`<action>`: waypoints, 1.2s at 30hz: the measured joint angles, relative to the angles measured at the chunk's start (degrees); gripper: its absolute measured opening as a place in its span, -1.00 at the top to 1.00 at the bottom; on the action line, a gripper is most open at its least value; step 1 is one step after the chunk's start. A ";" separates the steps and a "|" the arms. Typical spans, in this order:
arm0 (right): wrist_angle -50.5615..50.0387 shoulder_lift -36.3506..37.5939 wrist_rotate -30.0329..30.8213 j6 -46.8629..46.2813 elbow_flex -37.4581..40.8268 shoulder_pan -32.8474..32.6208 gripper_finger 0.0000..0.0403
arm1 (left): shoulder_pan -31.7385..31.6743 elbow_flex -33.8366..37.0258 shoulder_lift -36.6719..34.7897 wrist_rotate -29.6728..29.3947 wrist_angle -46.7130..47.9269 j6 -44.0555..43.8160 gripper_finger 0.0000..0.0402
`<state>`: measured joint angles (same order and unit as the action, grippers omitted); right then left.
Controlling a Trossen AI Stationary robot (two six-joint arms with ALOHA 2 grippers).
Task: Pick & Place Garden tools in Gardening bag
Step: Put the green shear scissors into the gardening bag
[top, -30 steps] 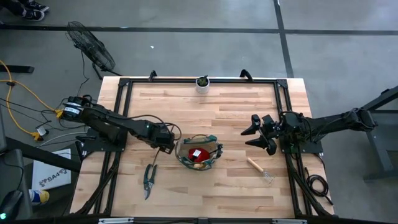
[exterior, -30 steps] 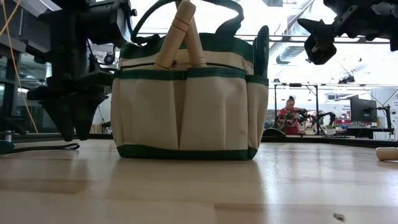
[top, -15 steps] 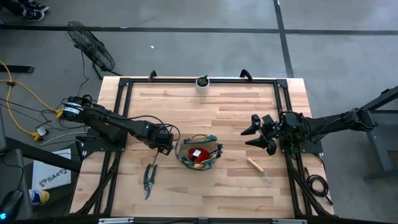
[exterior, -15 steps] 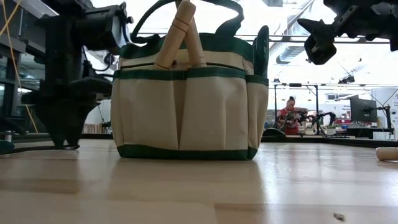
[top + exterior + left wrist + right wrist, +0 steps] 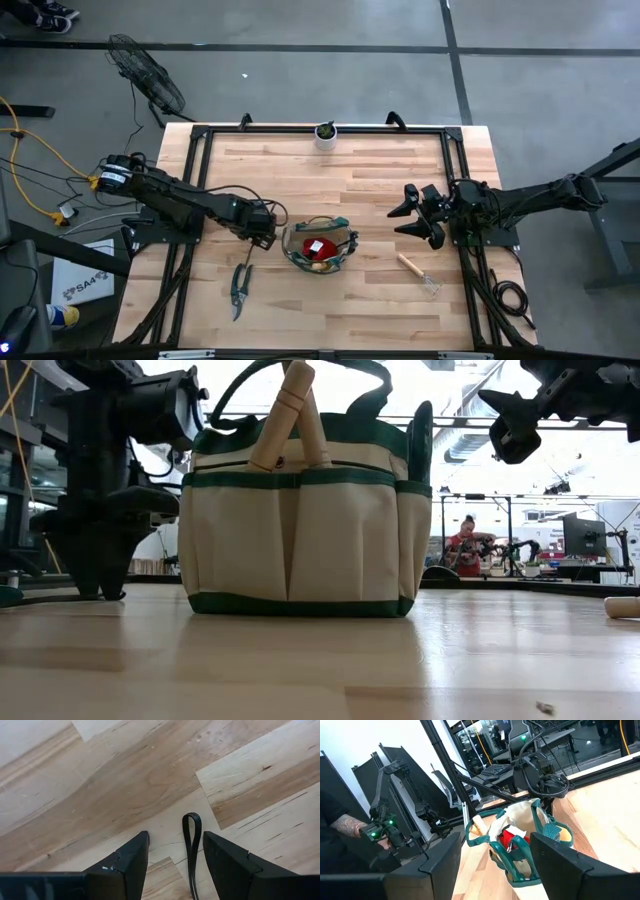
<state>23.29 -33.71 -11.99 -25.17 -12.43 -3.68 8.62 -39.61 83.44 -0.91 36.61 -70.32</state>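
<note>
— Gardening bag (image 5: 319,247) sits mid-table from above; pruning shears (image 5: 239,288) beside it, left gripper (image 5: 262,236) between them. And low down?

— I see wooden handles (image 5: 292,412) inside the bag. Left wrist: fingers (image 5: 131,865) apart over a black loop (image 5: 192,845). Right gripper (image 5: 412,214) apart too, well aside.

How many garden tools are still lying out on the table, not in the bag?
2. The pruning shears lie left of the gardening bag, and a wooden-handled tool lies to its right. Others already sit inside the bag, so some may be hidden.
</note>
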 joint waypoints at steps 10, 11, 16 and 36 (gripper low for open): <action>0.00 0.00 0.00 0.00 0.00 0.00 -0.13 | 0.00 0.10 0.06 0.14 0.05 0.22 0.27; 0.00 0.00 0.00 -0.02 0.00 0.00 -0.13 | 0.00 0.10 0.07 0.10 0.04 0.22 0.31; -0.05 0.00 0.00 0.00 0.00 -0.02 -0.13 | 0.04 0.07 0.74 0.67 -3.18 0.94 0.45; -0.90 -0.02 -0.07 -0.01 -0.02 -0.02 -0.13 | 0.04 -0.51 6.80 1.59 -1.25 1.53 0.56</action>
<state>22.39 -33.74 -12.05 -25.18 -12.45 -3.70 8.67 -40.12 90.24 0.68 35.37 -68.79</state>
